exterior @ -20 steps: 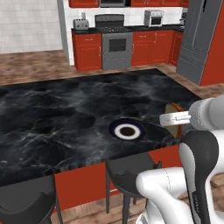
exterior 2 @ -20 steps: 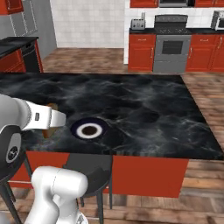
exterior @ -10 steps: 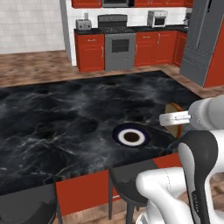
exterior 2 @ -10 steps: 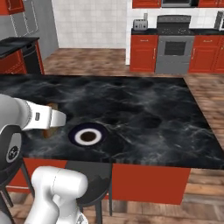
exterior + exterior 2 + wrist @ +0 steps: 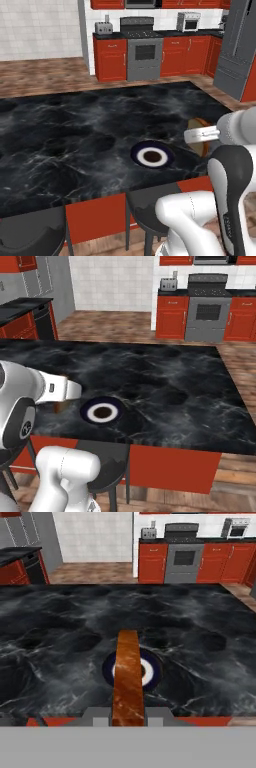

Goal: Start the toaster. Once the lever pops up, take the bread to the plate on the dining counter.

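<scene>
Holding the bread (image 5: 128, 677) edge-on, the gripper (image 5: 200, 135) is pinched on the slice at the near edge of the dining counter (image 5: 75, 140), out over the black marble top. In the hand view the brown crust runs straight up the middle and covers part of the plate (image 5: 152, 669) behind it. From the left base view the slice (image 5: 201, 147) shows as a tan and brown wedge tucked behind the white hand, just to the right of the plate (image 5: 151, 155). From the right base view a bit of brown (image 5: 61, 405) peeks out under the hand, just left of the plate (image 5: 101, 412), not touching it. The plate sits near the counter's front edge, with bare marble all round it and nothing lying between it and the bread. Dark stools (image 5: 145, 215) stand tucked under the counter's near side, beside the robot's base. Far across the wood floor, the toaster (image 5: 103, 28) sits on the red wall cabinets (image 5: 111, 59) left of the stove (image 5: 145, 50). A small windowed oven (image 5: 188, 21) stands to the stove's right, and a grey fridge (image 5: 239, 50) closes that end.
</scene>
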